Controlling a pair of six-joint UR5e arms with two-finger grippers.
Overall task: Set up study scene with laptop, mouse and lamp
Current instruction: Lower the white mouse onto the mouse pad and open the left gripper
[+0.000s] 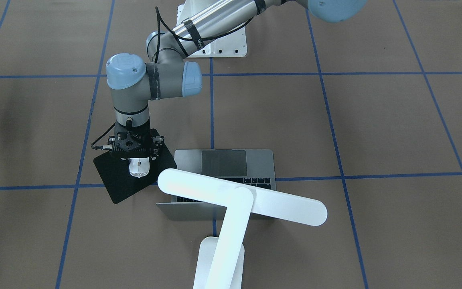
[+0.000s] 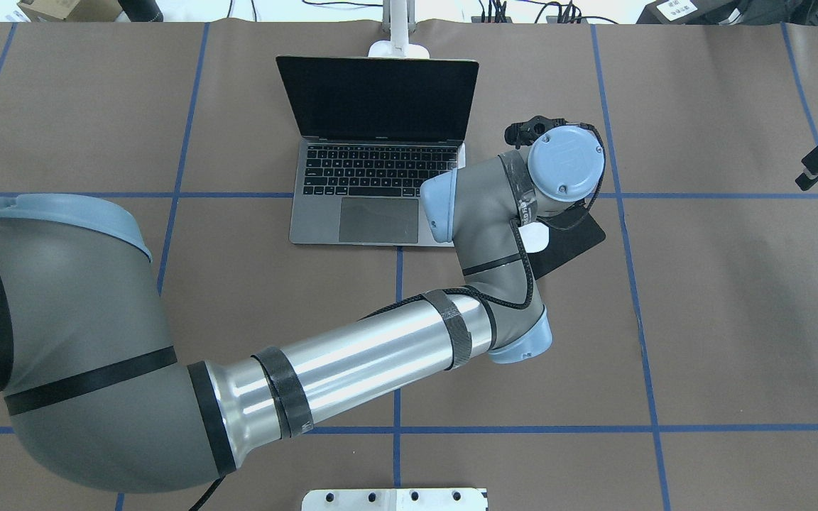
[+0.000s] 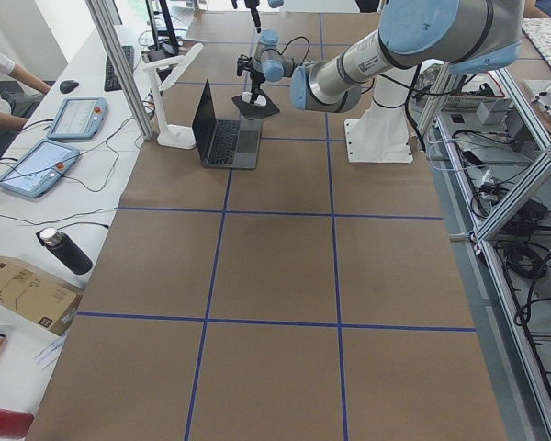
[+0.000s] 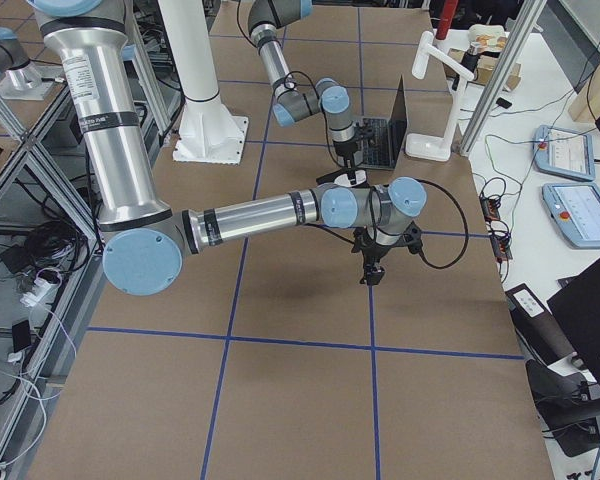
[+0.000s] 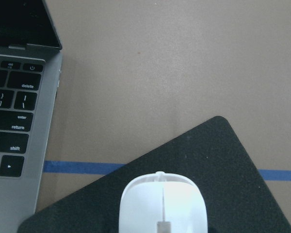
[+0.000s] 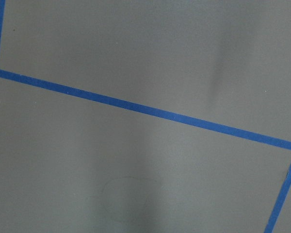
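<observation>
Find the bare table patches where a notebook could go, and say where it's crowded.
Bare: the table on the laptop's left in the overhead view, and right of the black mat. Crowded: mat, mouse and left gripper beside the laptop; lamp behind it.

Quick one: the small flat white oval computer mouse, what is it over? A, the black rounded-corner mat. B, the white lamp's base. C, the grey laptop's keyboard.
A: the left wrist view shows the white oval mouse over the black rounded-corner mat, beside the grey metal laptop.

laptop (image 2: 377, 170): grey, open, screen dark | mouse (image 1: 139, 167): white, in left gripper over black mat (image 1: 120, 180) beside laptop | lamp (image 1: 239, 196): white, upright behind laptop
</observation>
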